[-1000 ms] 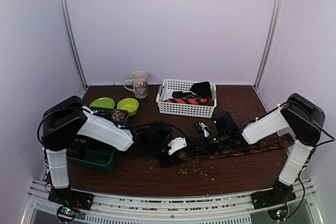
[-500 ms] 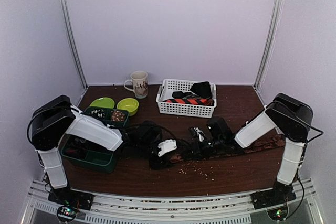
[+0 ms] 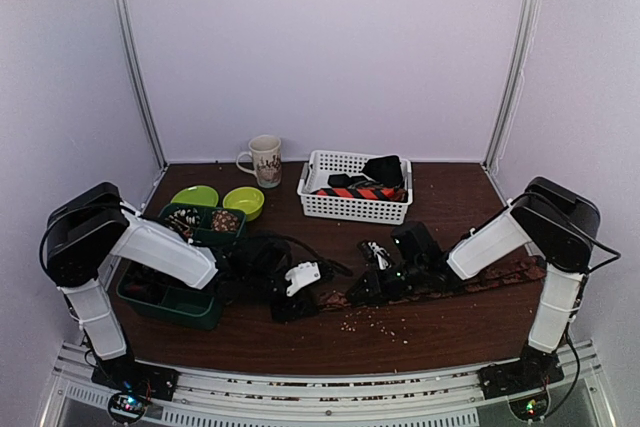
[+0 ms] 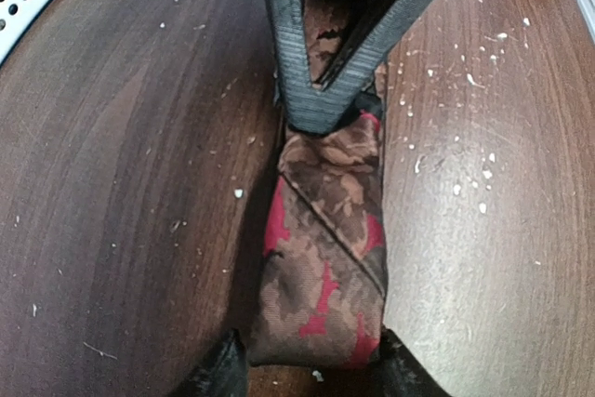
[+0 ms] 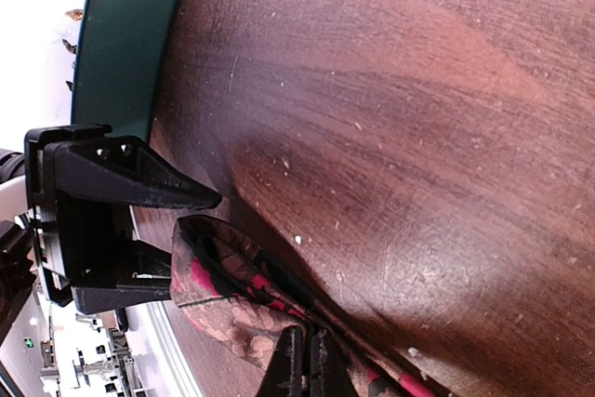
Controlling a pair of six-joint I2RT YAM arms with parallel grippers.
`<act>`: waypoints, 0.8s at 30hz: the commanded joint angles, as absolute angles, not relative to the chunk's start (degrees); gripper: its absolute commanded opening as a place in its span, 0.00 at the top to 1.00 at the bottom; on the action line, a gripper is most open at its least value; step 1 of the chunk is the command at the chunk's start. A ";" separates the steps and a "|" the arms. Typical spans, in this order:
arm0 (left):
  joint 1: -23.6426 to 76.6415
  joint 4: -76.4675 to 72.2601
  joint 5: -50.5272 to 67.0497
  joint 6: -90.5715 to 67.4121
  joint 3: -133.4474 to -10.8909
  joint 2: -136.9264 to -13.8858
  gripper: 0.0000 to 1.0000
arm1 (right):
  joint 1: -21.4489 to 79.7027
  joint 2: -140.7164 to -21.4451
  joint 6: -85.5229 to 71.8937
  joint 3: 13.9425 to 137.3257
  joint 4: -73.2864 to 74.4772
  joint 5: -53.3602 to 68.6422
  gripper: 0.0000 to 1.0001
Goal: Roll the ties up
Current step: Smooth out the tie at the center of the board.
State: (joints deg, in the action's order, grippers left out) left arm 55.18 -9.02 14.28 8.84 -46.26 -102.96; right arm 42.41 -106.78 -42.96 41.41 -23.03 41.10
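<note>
Table [image 4: 121, 183] was dark wood grain, pretty smooth with a dull sheen, dusted in pale crumbs. The tie [image 4: 325, 258] was soft woven cloth, totally matt. Right gripper [image 4: 321, 118] looked like matt black plastic with fine ribbing. Basket [image 3: 352, 209] was white perforated plastic, and the bowls [image 3: 243, 200] were glossy.

White basket [image 3: 355, 209]; striped tie [image 3: 362, 192] inside basket orange/blk; brown tie [image 4: 325, 258] in front of basket brn w/ red + tan camo pattern; mug [image 3: 266, 160] left of basket cream w/ dk print; bowls [image 3: 243, 202] further left lime green; table [image 3: 450, 332] dk brown wood
</note>
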 commanded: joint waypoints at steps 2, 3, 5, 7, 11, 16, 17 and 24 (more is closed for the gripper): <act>55.50 -12.73 15.47 6.29 -46.55 -100.10 0.45 | 42.28 -106.97 -41.80 40.28 -17.77 36.58 1.00; 55.81 -14.62 14.81 5.72 -45.90 -99.19 0.44 | 42.28 -106.96 -41.85 40.28 -17.83 36.57 1.00; 56.06 -20.83 13.27 3.59 -43.04 -97.22 0.46 | 42.28 -107.01 -41.91 40.54 -17.74 36.71 1.00; 56.16 -28.98 10.86 0.83 -39.70 -95.86 0.46 | 42.28 -107.06 -41.97 40.61 -17.75 36.85 1.00; 56.34 -34.51 3.86 -0.11 -38.49 -96.80 0.46 | 42.28 -106.96 -42.18 40.67 -17.73 36.99 1.00; 56.71 -34.72 4.74 2.71 -40.99 -101.93 0.49 | 42.27 -107.38 -42.20 40.63 -17.71 37.20 1.00; 56.77 -34.84 4.78 3.18 -41.04 -103.04 0.50 | 42.27 -107.44 -42.17 40.61 -17.79 37.20 1.00; 56.78 -32.09 5.49 8.03 -42.11 -107.75 0.56 | 42.28 -107.16 -43.28 40.35 -18.31 37.73 1.00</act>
State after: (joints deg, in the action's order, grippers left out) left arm 56.47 -32.51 5.61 3.84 -40.07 -106.06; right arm 42.41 -106.65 -42.87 41.41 -22.87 40.91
